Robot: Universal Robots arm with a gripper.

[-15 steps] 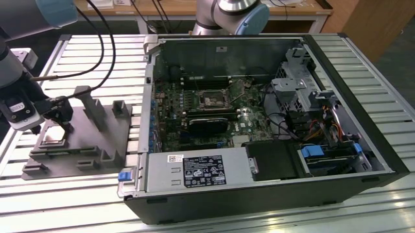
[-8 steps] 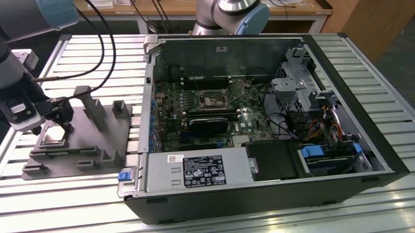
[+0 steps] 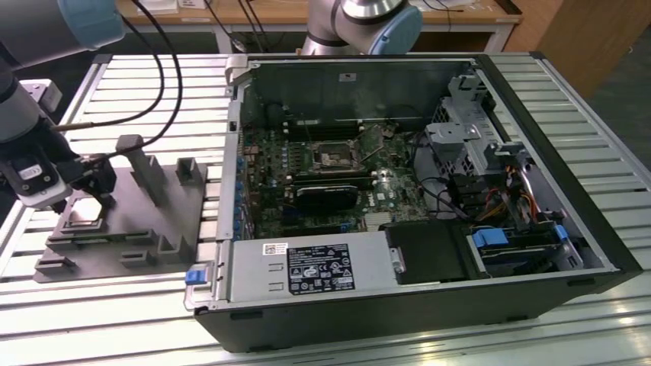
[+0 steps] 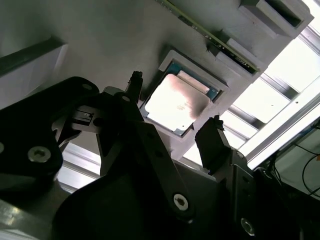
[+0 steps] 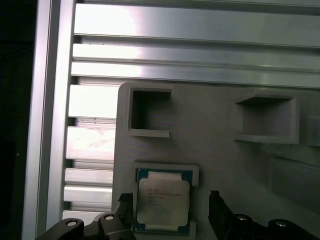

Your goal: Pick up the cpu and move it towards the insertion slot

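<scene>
Slatted aluminium table (image 3: 152, 84) is seen under an open computer case (image 3: 428, 305) and a grey fixture plate (image 3: 137, 221). Gripper (image 4: 175, 102) is held spread open over the plate. The cpu (image 5: 162, 202) is seated in a recess between its fingertips, gaps either side. Insertion slot (image 3: 333, 158) is located well apart, inside the case.

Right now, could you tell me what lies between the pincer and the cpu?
Nothing: in both wrist views the open pincer's fingers flank the cpu, bare fixture showing between.
</scene>
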